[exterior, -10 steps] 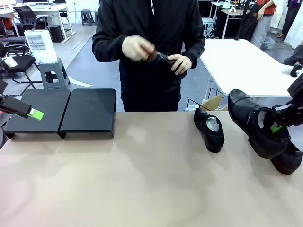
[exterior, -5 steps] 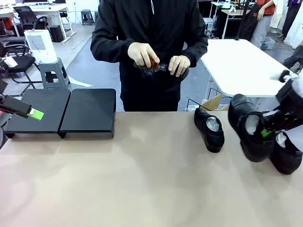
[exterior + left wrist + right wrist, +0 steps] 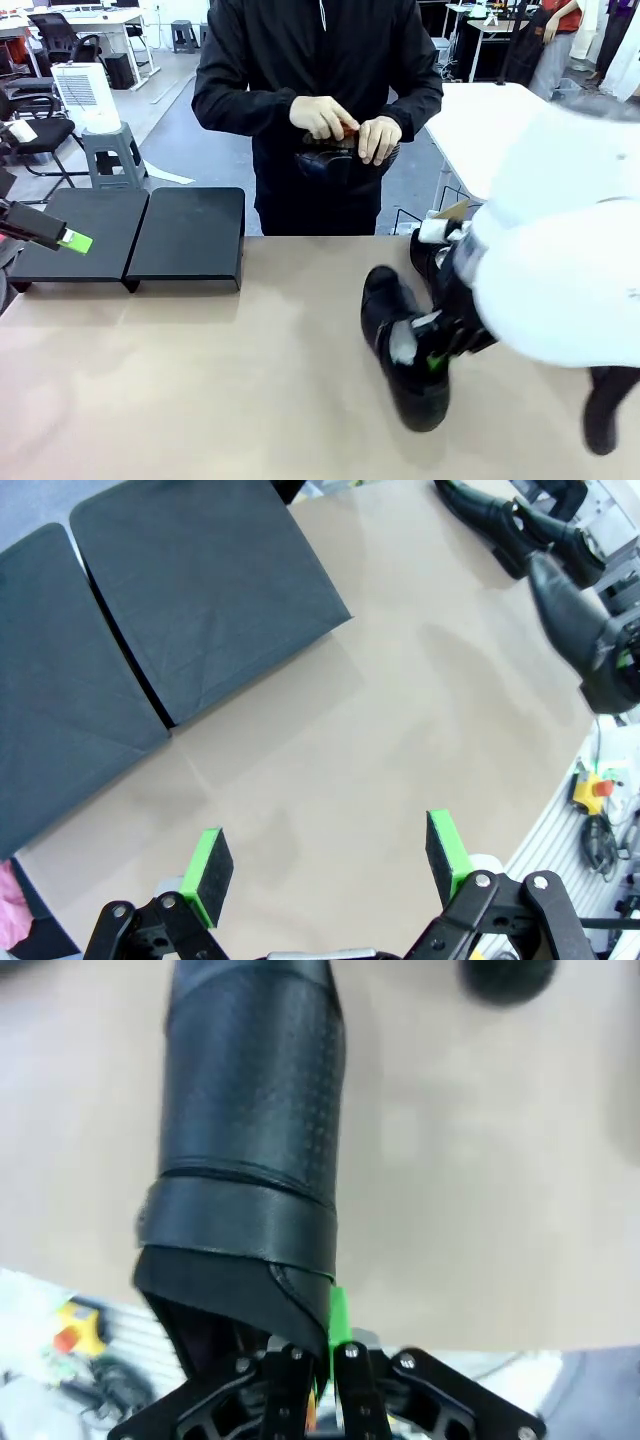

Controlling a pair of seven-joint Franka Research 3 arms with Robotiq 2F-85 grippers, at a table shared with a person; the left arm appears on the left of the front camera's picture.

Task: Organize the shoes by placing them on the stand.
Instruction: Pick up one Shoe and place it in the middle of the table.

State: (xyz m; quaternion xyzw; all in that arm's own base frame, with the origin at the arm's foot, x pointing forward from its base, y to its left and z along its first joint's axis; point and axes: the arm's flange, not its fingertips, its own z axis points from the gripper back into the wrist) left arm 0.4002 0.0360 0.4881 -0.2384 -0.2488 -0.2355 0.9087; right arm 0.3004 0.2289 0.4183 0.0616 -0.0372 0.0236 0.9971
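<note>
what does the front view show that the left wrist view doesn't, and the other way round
Front view adds: a person's hands holding a dark shoe beyond the table. Left wrist view adds: a yellow box with a red button past the table edge. Both share: the black stand, the open left gripper, and the carried shoe pinched by the shut right gripper.

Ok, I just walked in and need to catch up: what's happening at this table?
The right end effector is shut on the rim of one black shoe, holding it over the middle of the table. A person on the far side holds another shoe in both hands. The left end effector is open near the stand, which has no shoe on it yet.
</note>
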